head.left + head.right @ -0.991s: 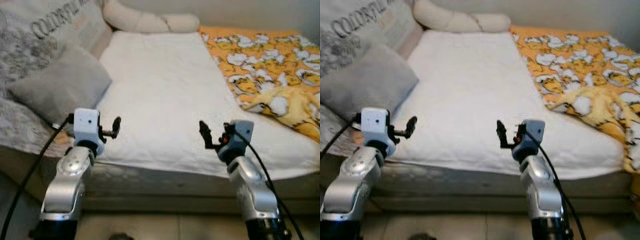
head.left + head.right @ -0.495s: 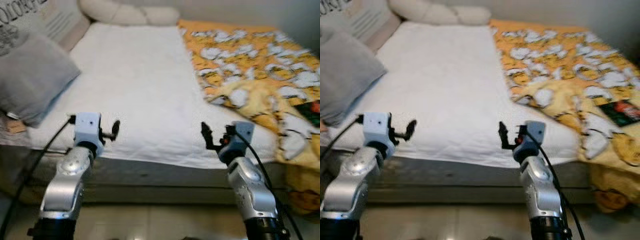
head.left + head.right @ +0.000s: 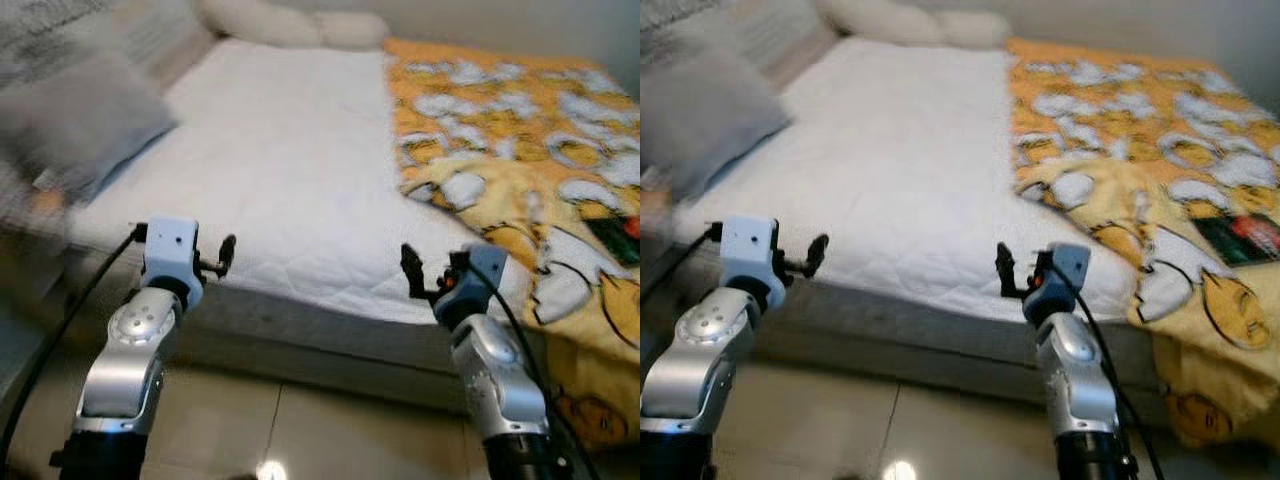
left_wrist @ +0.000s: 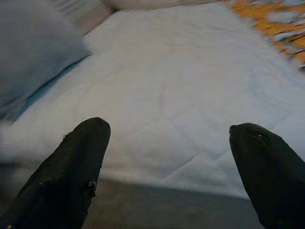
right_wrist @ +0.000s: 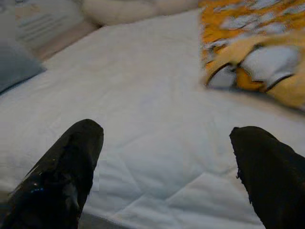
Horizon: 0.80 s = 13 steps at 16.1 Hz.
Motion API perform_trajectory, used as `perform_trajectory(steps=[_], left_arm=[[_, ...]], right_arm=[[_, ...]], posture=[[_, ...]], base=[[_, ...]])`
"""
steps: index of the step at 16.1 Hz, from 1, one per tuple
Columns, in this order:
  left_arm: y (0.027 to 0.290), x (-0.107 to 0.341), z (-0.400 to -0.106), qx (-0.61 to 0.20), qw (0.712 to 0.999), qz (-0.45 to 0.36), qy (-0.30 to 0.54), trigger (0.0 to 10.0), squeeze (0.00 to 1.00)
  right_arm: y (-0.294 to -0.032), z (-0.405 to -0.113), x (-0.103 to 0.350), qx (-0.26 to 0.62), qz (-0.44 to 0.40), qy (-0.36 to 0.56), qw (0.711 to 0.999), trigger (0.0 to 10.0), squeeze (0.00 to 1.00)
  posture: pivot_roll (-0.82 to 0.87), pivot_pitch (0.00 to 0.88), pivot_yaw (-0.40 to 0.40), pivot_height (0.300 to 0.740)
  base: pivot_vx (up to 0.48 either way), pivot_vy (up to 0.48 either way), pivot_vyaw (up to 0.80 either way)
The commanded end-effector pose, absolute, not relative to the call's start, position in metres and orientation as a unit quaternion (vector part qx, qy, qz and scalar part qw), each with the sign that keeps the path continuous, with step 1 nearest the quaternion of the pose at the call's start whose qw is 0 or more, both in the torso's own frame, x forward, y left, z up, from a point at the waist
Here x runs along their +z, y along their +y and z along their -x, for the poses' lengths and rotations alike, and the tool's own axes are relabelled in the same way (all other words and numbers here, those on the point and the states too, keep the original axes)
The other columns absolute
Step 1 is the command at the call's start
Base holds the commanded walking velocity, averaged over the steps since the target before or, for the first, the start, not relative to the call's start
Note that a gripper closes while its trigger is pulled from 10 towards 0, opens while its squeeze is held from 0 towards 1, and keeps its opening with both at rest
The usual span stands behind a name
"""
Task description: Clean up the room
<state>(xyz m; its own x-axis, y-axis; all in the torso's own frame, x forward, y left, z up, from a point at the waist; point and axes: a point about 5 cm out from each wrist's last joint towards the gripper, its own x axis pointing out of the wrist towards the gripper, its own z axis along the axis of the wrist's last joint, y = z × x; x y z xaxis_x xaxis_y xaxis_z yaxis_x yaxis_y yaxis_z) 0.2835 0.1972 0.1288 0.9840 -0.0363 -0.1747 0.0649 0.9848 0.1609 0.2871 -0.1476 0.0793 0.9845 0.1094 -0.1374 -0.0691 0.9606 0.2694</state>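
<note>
Now | blanket (image 3: 520, 140) yellow-orange, rumpled over bed (image 3: 290, 190) edge; left hand (image 4: 167, 162), right hand (image 5: 167, 162) fingers apart, empty

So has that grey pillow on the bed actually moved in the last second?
Cannot tell. The grey pillow sits blurred by the white mattress's left edge, as before; the whole picture has swung, so the camera moved.

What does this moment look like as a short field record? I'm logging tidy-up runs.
setting: bedroom, tiled floor
bed: white quilted mattress
blanket: orange and yellow patterned blanket, rumpled, hanging over the bed's right edge
pillows: grey pillow at left, cream pillows at the head
left end effector: open, empty, before the bed's edge
right end effector: open, empty, before the bed's edge
</note>
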Motion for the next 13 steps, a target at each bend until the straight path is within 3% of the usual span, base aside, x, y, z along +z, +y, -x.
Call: perform_trajectory(steps=[1,2,13], left_arm=[[0.1974,0.1284,-0.2833,-0.026,0.992,-0.085,0.088,10.0,0.86],[0.1972,0.1278,-0.2832,-0.026,0.992,-0.084,0.088,10.0,0.86],[0.1951,0.1261,-0.2835,-0.028,0.992,-0.083,0.088,10.0,0.86]], right_arm=[[-0.1466,-0.2906,0.0832,0.045,-0.127,0.069,0.988,10.0,1.00],[-0.1478,-0.2907,0.0827,0.041,-0.128,0.069,0.989,10.0,1.00],[-0.1493,-0.2913,0.0818,0.032,-0.130,0.068,0.989,10.0,1.00]], posture=[[-0.02,0.000,-0.012,0.740],[-0.02,0.000,-0.012,0.740],[-0.03,0.000,-0.014,0.740]], base=[[0.000,-0.450,0.80],[0.000,-0.446,0.80],[0.000,-0.450,0.00]])
